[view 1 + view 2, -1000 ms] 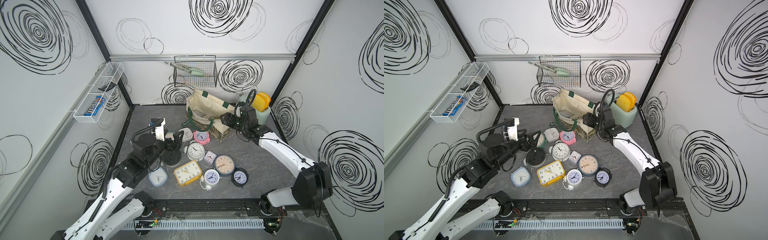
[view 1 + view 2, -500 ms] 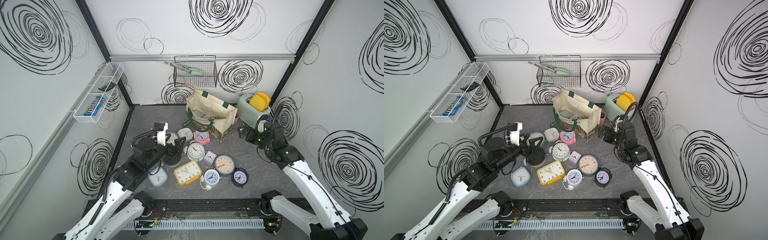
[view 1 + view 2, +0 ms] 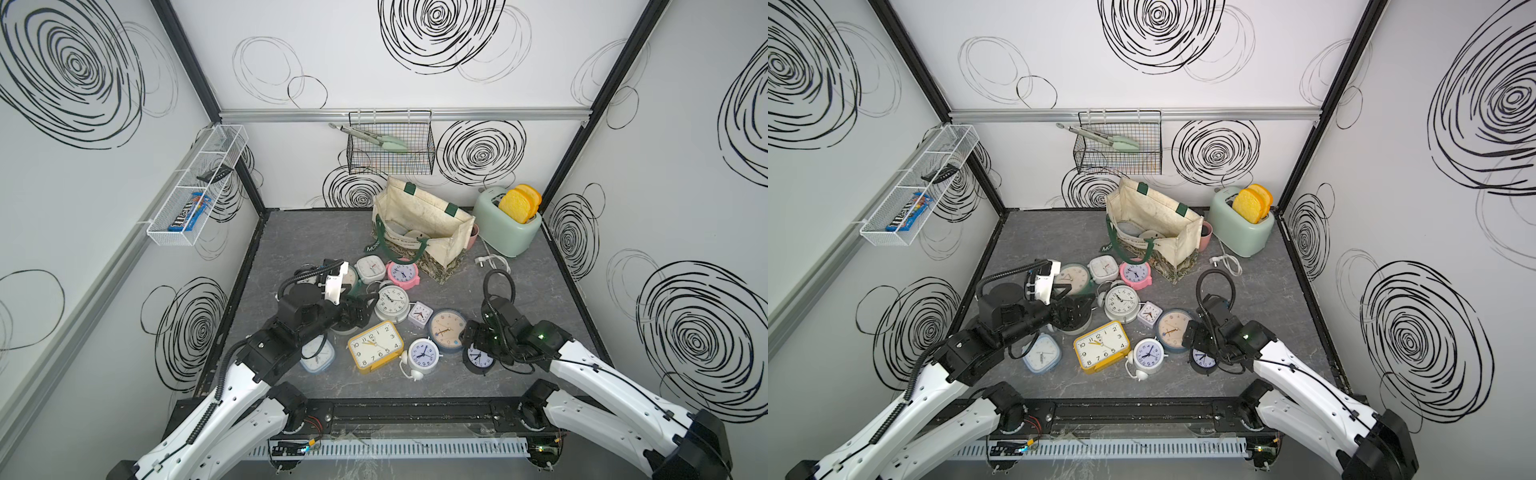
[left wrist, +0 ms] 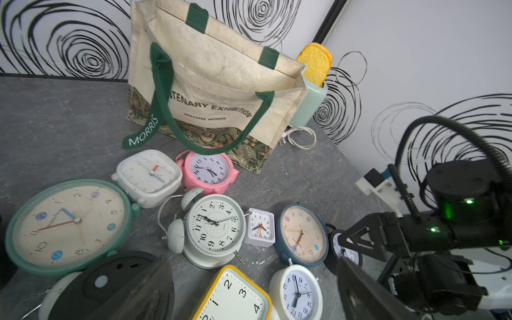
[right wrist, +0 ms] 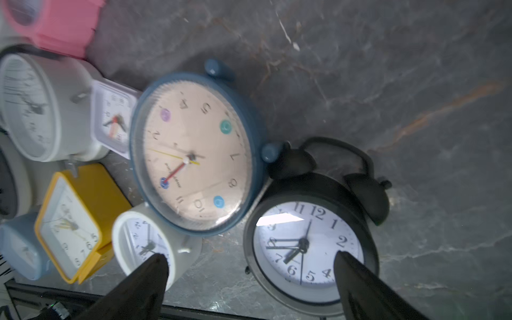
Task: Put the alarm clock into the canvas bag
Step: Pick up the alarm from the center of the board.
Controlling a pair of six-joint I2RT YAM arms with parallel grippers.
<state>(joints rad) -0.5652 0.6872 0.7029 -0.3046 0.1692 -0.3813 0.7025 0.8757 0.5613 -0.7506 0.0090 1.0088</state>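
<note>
A: OK, where's the canvas bag?
B: Back of the bench, upright, mouth open, just beside the mint toaster. One green handle, lettered MORRIS, droops over its front side. Pale rounded things inside; can't make out what.
A: Alarm clocks?
B: The ones I can see lie loose on the bench in front of the bag, clustered, several touching. None held.
A: Right jaws?
B: Apart, nothing between them. Right wrist view has both fingertips low over the black twin-bell clock and the small white clock; contact can't be told. In both top views the right arm covers part of the black one.
A: Left jaws?
B: Apart too, empty. They hang over a black round thing beside the big mint-rimmed clock; the frame edge cuts it off, can't tell if it's a clock back.
A: Anything else hidden?
B: Pink cup between bag and toaster, only a sliver shows. Far clocks in the right wrist view are blurred.
</note>
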